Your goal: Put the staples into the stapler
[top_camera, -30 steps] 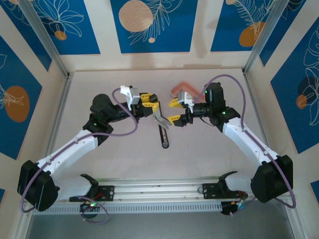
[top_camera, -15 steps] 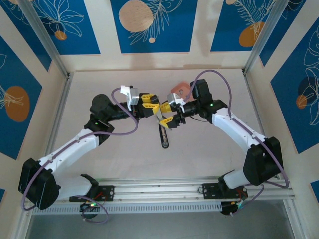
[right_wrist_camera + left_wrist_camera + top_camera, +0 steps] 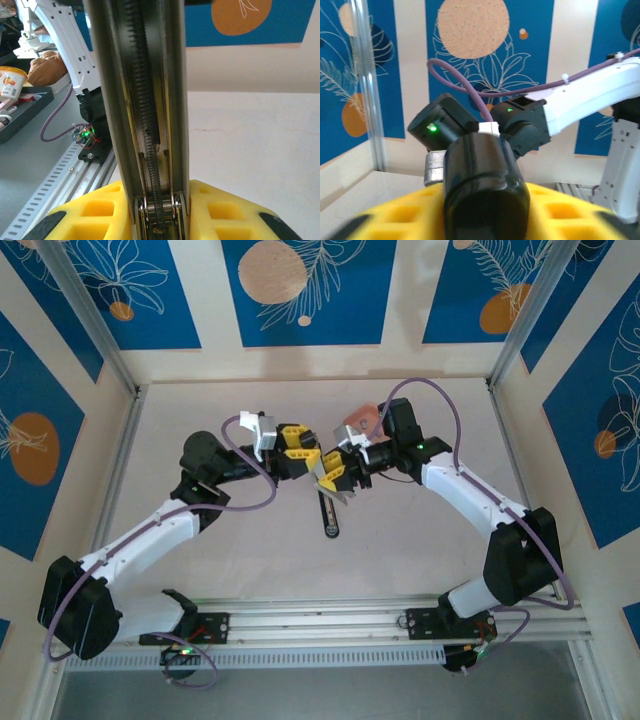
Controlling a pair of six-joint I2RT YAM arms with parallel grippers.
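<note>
Holding the stapler open between both grippers at the table's middle.
The left gripper is clamped on the stapler's black rounded end, with yellow fingers tight at either side. The right gripper, meeting it from 3 o'clock, is closed snugly on the raised silvery rail, with its spring visible down the channel. The stapler's black base lies flat on the table, pointing toward 6 o'clock. A pink tray sits at 1 o'clock, partly under the right arm. Bare tabletop stretches toward 9, 12 and 3 o'clock up to the walls.
</note>
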